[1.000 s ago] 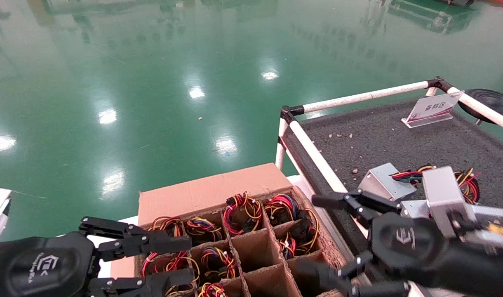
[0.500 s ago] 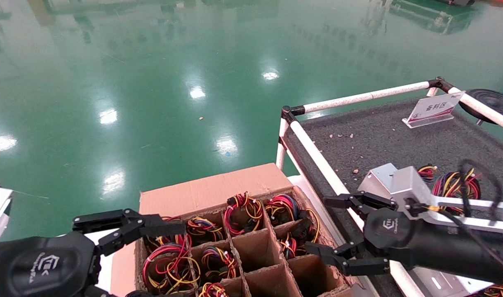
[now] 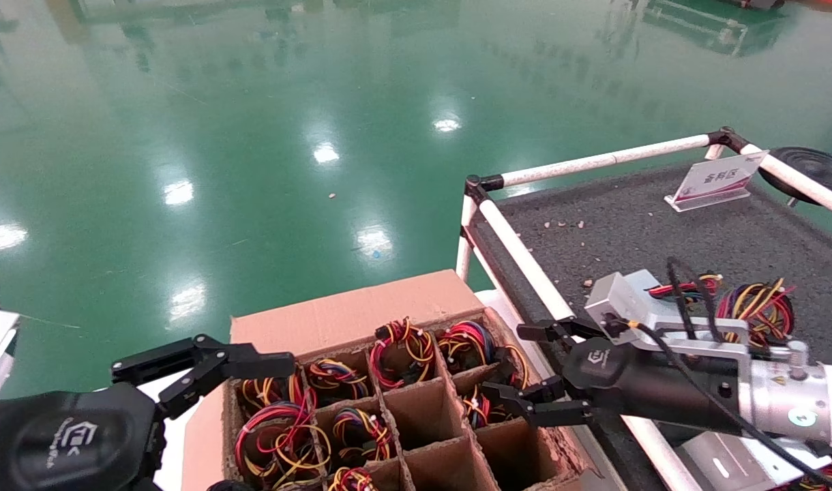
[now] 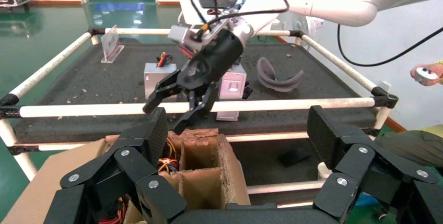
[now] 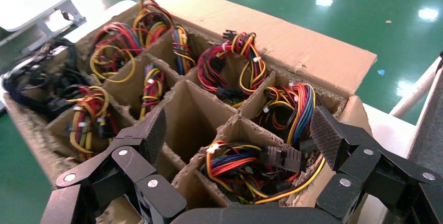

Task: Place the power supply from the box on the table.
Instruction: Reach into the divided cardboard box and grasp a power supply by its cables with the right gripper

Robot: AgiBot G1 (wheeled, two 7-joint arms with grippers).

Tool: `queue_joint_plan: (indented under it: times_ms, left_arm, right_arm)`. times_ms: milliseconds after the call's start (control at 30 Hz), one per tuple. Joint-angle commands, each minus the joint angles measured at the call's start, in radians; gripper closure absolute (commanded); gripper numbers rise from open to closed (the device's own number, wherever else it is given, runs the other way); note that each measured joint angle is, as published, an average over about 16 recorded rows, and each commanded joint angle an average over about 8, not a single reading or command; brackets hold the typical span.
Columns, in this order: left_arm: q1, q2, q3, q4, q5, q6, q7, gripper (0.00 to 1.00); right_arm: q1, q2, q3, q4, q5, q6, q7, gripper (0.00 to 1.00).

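The right pincer (image 3: 525, 372), spread and empty, is being swung from the bench (image 3: 634, 225) back over the box (image 3: 361, 310), toward another power supply (image 5: 245, 169); the left pincer (image 3: 204, 368) is being held spread beside it.

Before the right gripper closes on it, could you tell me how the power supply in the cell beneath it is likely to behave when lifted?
The wire bundle on that power supply looks loose and looped, so it would probably flop and could snag the rough cardboard dividers. The supplies already on the table are boxy metal, so it is probably heavy for its size. The open right gripper may need a firm hold.
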Motion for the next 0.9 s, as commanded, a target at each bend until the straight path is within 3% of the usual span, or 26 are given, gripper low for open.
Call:
queue_joint_plan:
  times_ms: [33, 900]
  left_arm:
    - [0.0, 0.0, 0.0, 0.0, 0.0, 0.0, 0.0, 0.0]
    - [0.0, 0.0, 0.0, 0.0, 0.0, 0.0, 0.0, 0.0]
  right_arm:
    - [0.008, -0.021, -0.008, -0.022, -0.016, 0.015, -0.004, 0.0]
    - [0.113, -0.185, -0.041, -0.35, -0.071, 0.038, -0.161, 0.0]
